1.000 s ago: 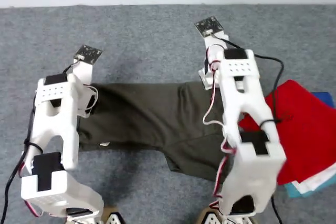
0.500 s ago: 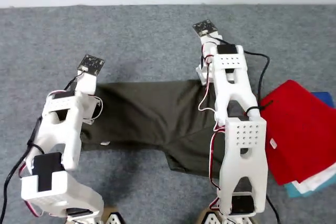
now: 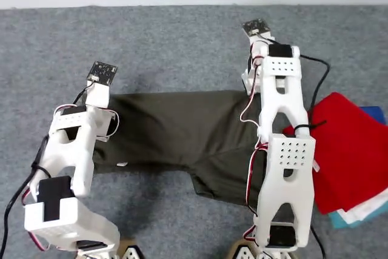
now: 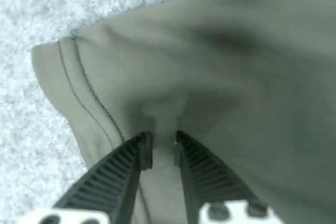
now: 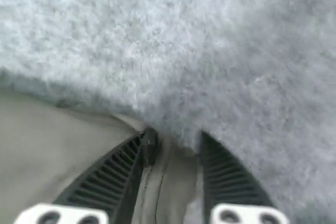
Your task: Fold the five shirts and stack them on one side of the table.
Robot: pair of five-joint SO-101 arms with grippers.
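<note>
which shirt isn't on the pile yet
The olive-green shirt, lying folded in half lengthwise. The red shirt tops the folded pile beside it.

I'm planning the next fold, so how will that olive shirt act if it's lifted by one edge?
Probably floppy: the olive shirt lies creased. Lifted, it would likely sag and drape. The fuzzy grey table cover may drag on it when pulled.
</note>
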